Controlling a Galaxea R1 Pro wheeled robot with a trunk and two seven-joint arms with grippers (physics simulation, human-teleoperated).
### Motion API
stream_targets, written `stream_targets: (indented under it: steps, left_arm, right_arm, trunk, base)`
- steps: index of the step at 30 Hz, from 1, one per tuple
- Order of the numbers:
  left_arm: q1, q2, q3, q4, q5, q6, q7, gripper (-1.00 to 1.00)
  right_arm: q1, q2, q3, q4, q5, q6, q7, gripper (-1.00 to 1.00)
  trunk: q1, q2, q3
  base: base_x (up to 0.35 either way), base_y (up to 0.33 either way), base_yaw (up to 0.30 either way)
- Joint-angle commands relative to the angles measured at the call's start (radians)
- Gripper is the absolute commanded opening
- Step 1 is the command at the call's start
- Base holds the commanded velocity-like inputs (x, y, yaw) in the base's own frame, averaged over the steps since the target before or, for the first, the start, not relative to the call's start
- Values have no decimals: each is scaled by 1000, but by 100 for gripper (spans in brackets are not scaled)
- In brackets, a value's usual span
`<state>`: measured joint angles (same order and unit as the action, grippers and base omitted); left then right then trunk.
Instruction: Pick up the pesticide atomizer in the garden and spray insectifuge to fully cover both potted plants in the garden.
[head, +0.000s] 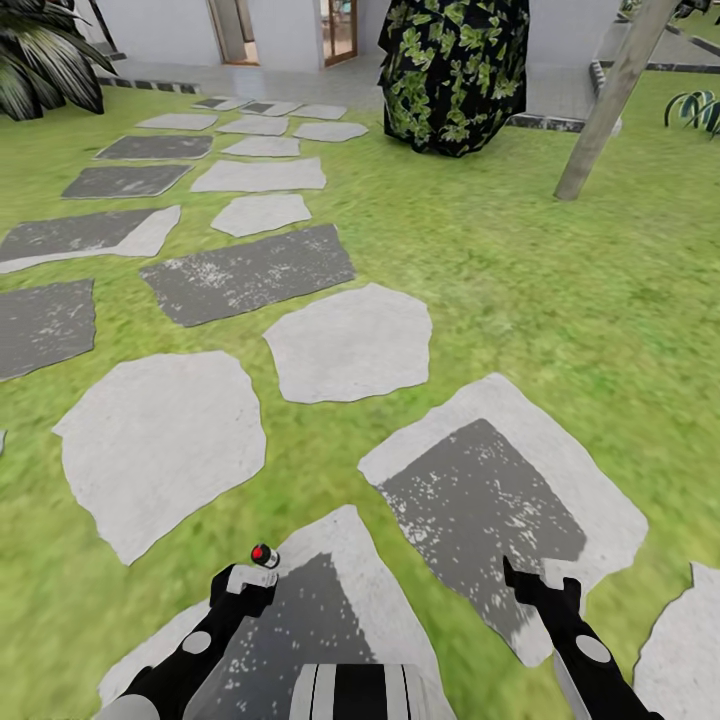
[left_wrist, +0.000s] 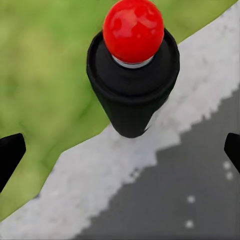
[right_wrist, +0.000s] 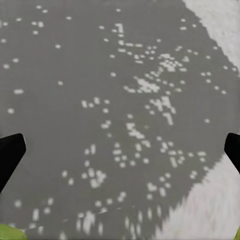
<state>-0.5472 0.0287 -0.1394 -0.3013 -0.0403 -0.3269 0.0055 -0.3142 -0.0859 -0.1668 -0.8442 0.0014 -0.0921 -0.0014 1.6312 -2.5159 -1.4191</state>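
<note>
At the left claw (head: 246, 592), low on my head view: its two dark fingertips (left_wrist: 11, 152) sit at opposite edges of the left wrist view, set wide, and neither touches the pesticide atomizer (left_wrist: 132, 75). The bottle shows end-on between them, a dark body capped by a glossy red knob, with a sliver of white on its side. On the head view the red knob (head: 263, 554) lies just ahead of the claw, with a whitish part beneath it. I cannot tell whether the bottle is carried or rests on the ground.

Below it runs the pale rim of a paving stone (head: 335, 545) where the stone meets the lawn (head: 500, 280).

Right claw (head: 532, 588): fingertips likewise wide apart in the right wrist view (right_wrist: 120, 150), nothing between them, over the dark speckled face of a second stone (head: 480, 510).

Beyond, further pale and dark slabs lead across the grass toward the house, with a large leafy bush (head: 455, 70) and a leaning wooden post (head: 610, 100) off to the right.
</note>
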Motion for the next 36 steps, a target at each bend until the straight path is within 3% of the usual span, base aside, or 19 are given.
stream_targets:
  steps: [1,36]
  left_arm:
    - [0,0,-2,1,-4,-3,1,100]
    - [0,-1,-2,0,-4,-4,1,100]
  right_arm:
    - [0,0,0,1,0,-3,0,100]
    - [0,0,0,1,0,-3,0,100]
  trunk:
    - [0,0,-1]
    - [0,0,-1]
  base:
    - [35,0,17]
    - [36,0,1]
